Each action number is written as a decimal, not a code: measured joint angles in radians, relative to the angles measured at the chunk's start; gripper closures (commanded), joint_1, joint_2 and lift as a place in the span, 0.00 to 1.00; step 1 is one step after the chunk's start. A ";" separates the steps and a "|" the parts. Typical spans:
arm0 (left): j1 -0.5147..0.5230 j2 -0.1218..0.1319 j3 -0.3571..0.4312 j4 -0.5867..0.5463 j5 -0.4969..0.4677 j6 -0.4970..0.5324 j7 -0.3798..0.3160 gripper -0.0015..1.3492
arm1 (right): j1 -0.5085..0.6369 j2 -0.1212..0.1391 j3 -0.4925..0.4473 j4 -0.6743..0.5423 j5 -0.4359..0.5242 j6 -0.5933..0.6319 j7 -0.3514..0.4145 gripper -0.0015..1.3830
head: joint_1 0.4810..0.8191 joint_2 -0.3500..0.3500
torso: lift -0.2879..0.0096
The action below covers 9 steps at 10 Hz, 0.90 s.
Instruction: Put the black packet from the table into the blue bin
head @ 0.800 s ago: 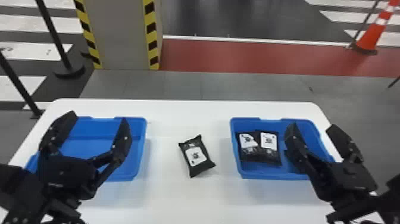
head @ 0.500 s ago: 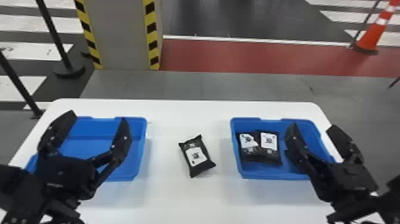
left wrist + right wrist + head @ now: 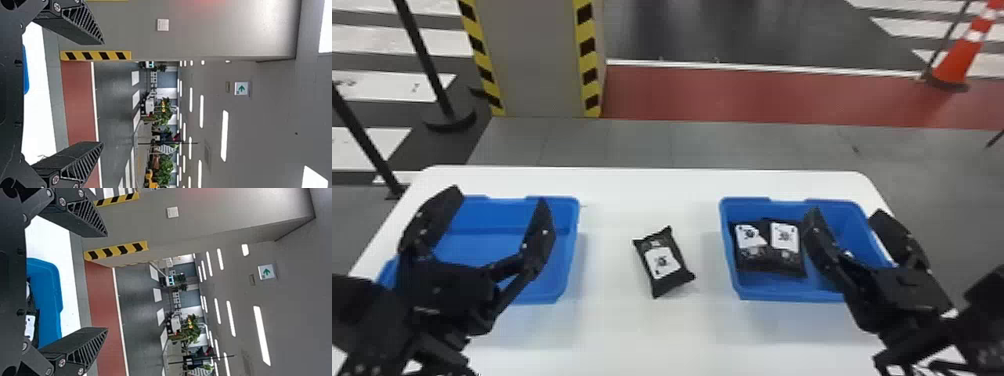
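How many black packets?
3: one packet on the table, two packets side by side in the right-hand blue bin. Left gripper and right gripper may hide more.

A lane of white tabletop is running along the far edge, behind the blue plastic left bin and blue plastic right bin. Between them, 1 black pillow-shaped packet is obstructing, leaving gaps either side. 2 black white-labelled packets are obstructing the right bin's left part.

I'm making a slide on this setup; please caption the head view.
Black packet on a white table between two blue bins, the right one already holding packets.
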 measured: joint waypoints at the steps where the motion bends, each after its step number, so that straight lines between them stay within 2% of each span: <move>1: -0.001 0.001 -0.003 0.000 0.000 0.003 0.000 0.09 | -0.028 -0.011 0.012 0.000 -0.003 0.050 0.004 0.12 | 0.63 0.43 | 0.60; 3: -0.002 0.003 -0.006 0.000 -0.004 0.006 -0.001 0.09 | -0.115 -0.018 0.024 0.059 0.017 0.140 0.056 0.12 | 0.63 0.47 | 0.60; 5: -0.002 0.004 -0.008 0.000 -0.008 0.007 -0.001 0.09 | -0.224 -0.018 0.069 0.164 0.050 0.184 0.072 0.12 | 0.63 0.49 | 0.60; 7: -0.002 0.003 -0.011 0.000 -0.010 0.007 -0.001 0.09 | -0.321 -0.023 0.148 0.255 0.054 0.243 0.095 0.12 | 0.63 0.57 | 0.60; 9: -0.002 0.001 -0.009 0.000 -0.012 0.010 -0.001 0.09 | -0.386 -0.035 0.253 0.271 0.039 0.389 0.099 0.12 | 0.63 0.69 | 0.60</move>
